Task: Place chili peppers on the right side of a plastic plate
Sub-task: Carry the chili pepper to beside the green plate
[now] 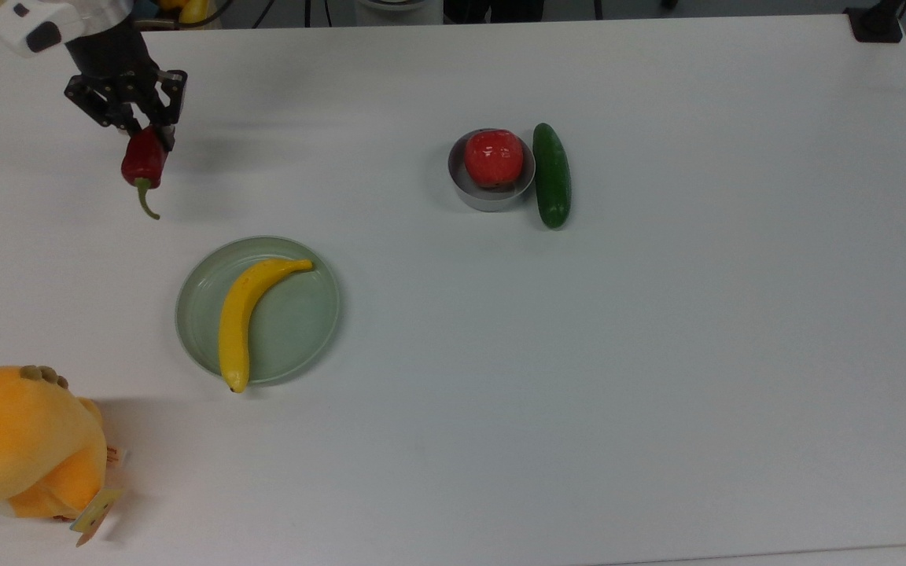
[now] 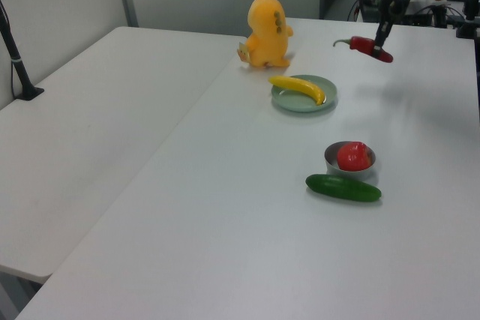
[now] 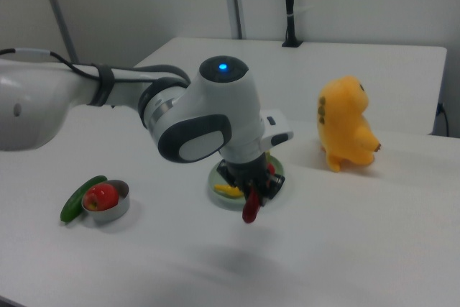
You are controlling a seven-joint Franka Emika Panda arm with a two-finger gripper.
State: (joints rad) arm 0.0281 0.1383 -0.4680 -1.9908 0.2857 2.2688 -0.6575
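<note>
One chili pepper (image 1: 143, 159): clamped at its blunt red end, hanging clear of the bench with the green stem trailing toward the top view's bottom; up in the air at the left view's upper right (image 2: 370, 46); dangling below the arm in the right view (image 3: 250, 209).
Gripper (image 1: 146, 135): up near the top view's upper left corner, pointing down, fingers closed tight on the pepper's body.
Plastic plate (image 1: 299, 338): flat on the bench, well apart from the pepper, toward the top view's lower left; pale green, rim up.
Banana (image 1: 242, 314): lying across the plate, one tip poking just over the rim at the top view's bottom.
Metal bowl (image 1: 478, 198): near the top view's centre, well apart from the plate.
Apple (image 1: 493, 157): sitting inside the bowl, red and shiny.
Cucumber (image 1: 552, 174): on the bench, just beside the bowl on the top view's right, seemingly touching it.
Plush toy (image 1: 20, 444): orange, at the top view's lower left corner, near the plate; standing upright past the plate in the left view (image 2: 267, 31).
Bench (image 1: 657, 354): white, carrying everything.
</note>
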